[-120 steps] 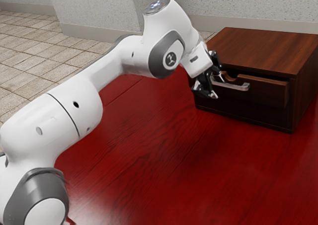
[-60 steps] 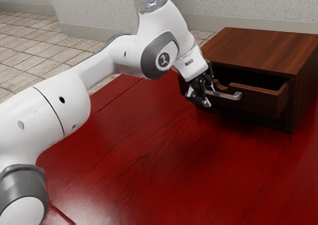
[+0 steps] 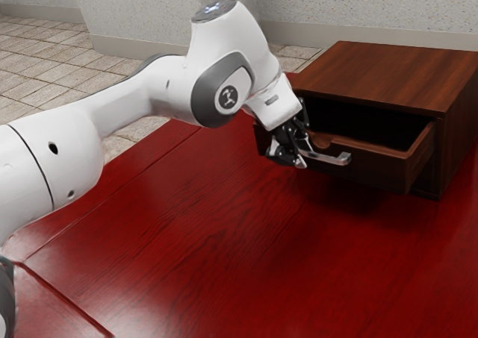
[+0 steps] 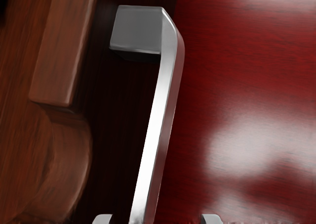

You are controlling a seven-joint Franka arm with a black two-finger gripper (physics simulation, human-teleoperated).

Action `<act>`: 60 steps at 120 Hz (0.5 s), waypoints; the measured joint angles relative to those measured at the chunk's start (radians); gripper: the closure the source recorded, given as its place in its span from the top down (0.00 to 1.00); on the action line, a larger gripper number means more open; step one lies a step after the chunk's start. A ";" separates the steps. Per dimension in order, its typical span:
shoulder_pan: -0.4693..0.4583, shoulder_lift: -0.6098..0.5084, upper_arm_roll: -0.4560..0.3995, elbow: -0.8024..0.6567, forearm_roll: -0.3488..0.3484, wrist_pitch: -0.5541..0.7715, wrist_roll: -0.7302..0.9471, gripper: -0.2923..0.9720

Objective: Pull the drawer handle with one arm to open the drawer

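Observation:
A dark wooden cabinet [image 3: 396, 73] stands at the exterior view's right on the red table [image 3: 224, 263]. Its single drawer [image 3: 373, 159] is pulled well out, so the dark cavity above it shows. A silver bar handle [image 3: 327, 157] runs across the drawer front. My black gripper [image 3: 293, 150] is open around the handle's end nearest the arm. In the wrist view the handle [image 4: 160, 120] runs as a bright metal bar away from the hand, with the drawer's wooden front edge [image 4: 61, 46] beside it.
Polished red tabletop spreads in front of the drawer and toward the exterior view's lower edge. A tiled floor [image 3: 45, 77] and a pale wall [image 3: 358, 2] lie behind the table.
The drawer has slid out of the cabinet toward the exterior view's left as my hand drew back with the handle between its open fingers. The opening above the drawer has grown.

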State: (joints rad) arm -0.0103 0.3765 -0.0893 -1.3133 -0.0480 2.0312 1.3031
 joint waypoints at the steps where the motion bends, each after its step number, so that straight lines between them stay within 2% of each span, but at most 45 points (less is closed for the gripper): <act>1: 0.000 -0.003 0.000 -0.004 0.000 0.002 -0.001 0.37; 60: -0.012 -0.149 0.001 -0.204 -0.001 0.075 -0.037 0.37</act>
State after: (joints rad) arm -0.0227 0.2277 -0.0888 -1.5172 -0.0486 2.1059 1.2665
